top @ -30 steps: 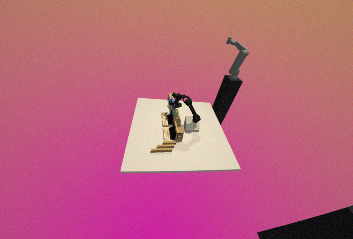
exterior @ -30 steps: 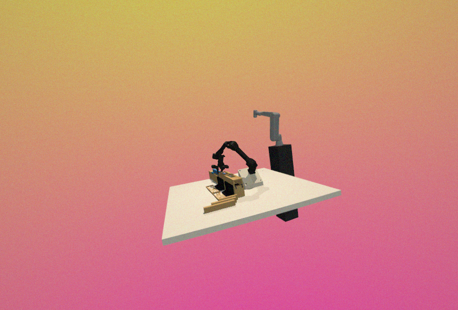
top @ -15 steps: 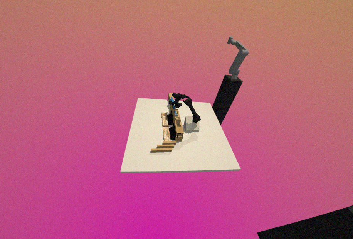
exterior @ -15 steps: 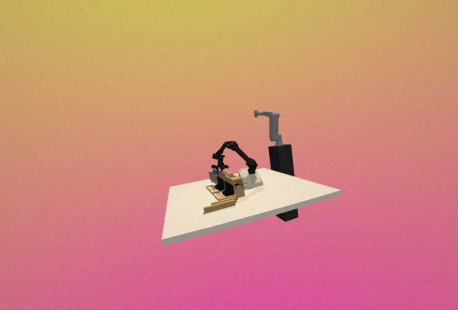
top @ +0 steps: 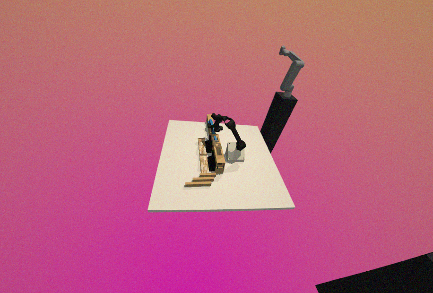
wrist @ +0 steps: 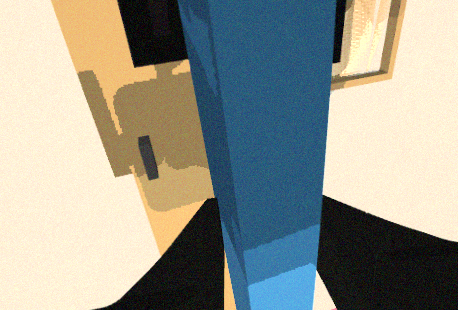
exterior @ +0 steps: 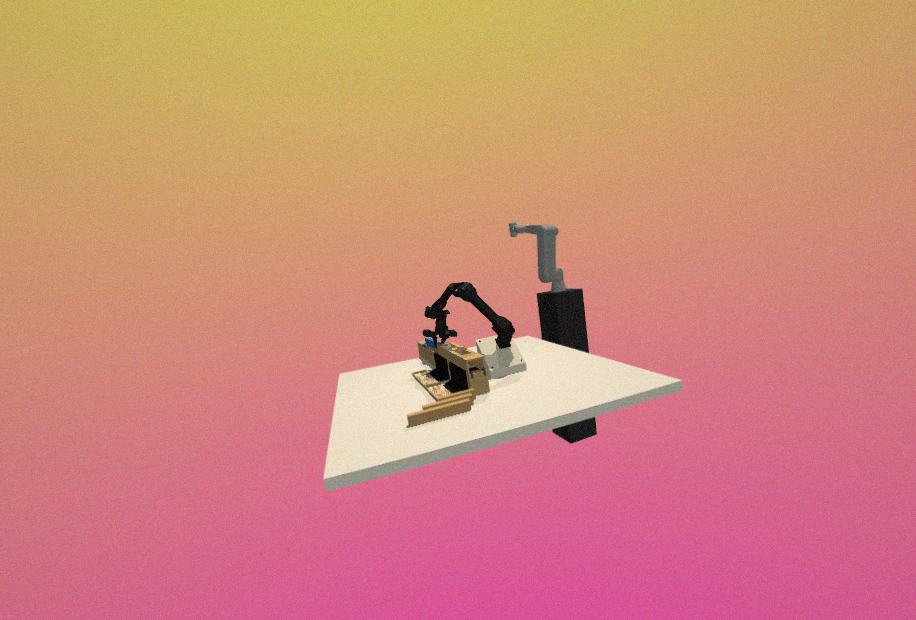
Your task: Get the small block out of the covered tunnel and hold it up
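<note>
Grasp on a blue bar [top: 211, 122] [exterior: 430, 341] [wrist: 276, 125]

Grips it with the gripper [top: 211, 126] [exterior: 438, 342] [wrist: 253, 201], above the far part of the wooden tunnel [top: 220, 159] [exterior: 479, 361] [wrist: 86, 30]. See near rods [top: 198, 184] [exterior: 437, 415] in top and exterior views only. Cannot locate the block in any view.

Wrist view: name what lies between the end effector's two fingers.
A blue bar, gripped between the black fingers; the wrist view shows it.
</note>
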Motion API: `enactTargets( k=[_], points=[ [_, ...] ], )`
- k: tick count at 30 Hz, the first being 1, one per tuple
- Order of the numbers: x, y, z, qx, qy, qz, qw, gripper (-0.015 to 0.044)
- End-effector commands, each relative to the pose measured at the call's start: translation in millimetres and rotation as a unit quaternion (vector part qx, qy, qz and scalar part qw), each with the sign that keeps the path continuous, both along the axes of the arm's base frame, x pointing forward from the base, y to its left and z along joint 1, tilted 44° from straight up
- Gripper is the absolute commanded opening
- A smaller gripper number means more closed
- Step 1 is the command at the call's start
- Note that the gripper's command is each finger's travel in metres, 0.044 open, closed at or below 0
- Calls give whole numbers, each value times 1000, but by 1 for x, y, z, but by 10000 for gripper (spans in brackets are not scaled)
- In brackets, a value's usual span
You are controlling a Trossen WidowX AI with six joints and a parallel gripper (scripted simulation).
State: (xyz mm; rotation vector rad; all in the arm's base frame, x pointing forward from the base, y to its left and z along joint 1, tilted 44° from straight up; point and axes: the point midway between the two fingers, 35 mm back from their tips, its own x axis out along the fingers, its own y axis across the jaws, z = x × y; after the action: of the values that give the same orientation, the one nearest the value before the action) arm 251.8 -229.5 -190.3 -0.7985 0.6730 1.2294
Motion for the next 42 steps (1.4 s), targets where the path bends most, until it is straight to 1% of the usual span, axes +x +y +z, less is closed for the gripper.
enactTargets(
  k=[1,15,16,23,32,33,34,39,42],
  points=[
    [-1,-4,-8,-13,2,1,1000,0],
    [-1,-4,-8,-13,2,1,1000,0],
    [0,0,0,-1,0,0,1000,26],
    [0,-2,1,-1,0,0,1000,210],
    [-1,-26,27,-12,2,1,1000,440],
    [-1,-27,29,-13,2,1,1000,440],
    [0,-19,23,-8,2,-2,1000,440],
    [-1,9,58,-11,2,1,1000,440],
    [-2,14,63,-11,3,1,1000,440]
  ],
)
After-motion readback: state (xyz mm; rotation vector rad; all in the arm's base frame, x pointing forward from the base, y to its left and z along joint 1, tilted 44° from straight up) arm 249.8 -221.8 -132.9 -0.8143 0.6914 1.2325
